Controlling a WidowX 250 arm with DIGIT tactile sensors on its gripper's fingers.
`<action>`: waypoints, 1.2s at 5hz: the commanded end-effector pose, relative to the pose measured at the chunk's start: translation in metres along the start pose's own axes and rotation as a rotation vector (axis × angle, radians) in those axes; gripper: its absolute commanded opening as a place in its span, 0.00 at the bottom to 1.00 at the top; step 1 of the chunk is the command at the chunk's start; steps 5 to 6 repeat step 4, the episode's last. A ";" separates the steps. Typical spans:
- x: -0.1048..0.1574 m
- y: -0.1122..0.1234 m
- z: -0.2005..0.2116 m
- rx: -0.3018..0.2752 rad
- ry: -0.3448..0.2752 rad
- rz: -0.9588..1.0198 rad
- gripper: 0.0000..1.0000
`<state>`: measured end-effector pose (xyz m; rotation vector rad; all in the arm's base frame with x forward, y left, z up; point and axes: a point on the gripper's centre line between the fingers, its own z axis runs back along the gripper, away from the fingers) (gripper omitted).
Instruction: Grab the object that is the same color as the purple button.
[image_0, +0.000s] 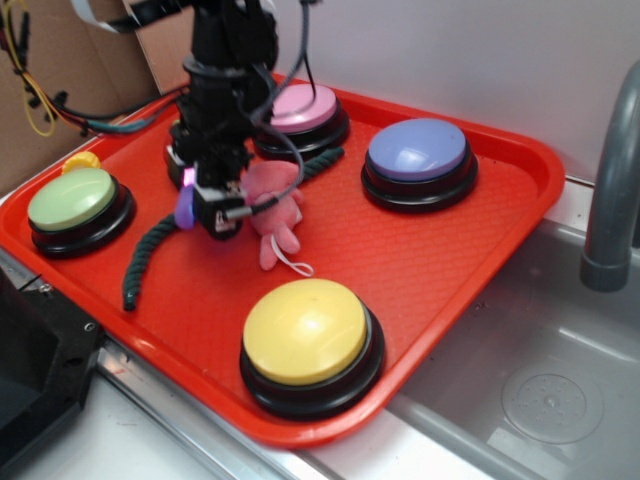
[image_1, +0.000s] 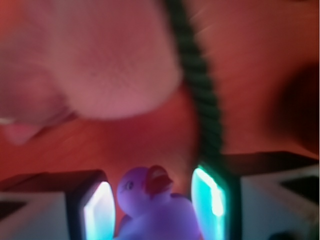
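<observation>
Small lavender-purple rubber duck (image_1: 155, 207) with a red beak sits between the claw's (image_0: 205, 212) two lit pads (image_1: 100, 212). Likely light, smooth, slightly squashy; best held across the body, below the head. Jaws stand about half open with the duck between them, most likely gripping it. Pink plush toy (image_1: 95, 60) and dark green rope (image_1: 200, 85) lie just ahead.

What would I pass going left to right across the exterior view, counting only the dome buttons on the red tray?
Green button → yellow button → purple button. The pink button is left out: it overlaps the yellow one's span, so its place is unclear.
</observation>
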<state>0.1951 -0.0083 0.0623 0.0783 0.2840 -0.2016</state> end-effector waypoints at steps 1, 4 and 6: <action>-0.029 0.005 0.083 -0.004 -0.241 0.073 0.00; -0.029 0.005 0.116 0.058 -0.334 0.132 0.00; -0.029 0.005 0.116 0.058 -0.334 0.132 0.00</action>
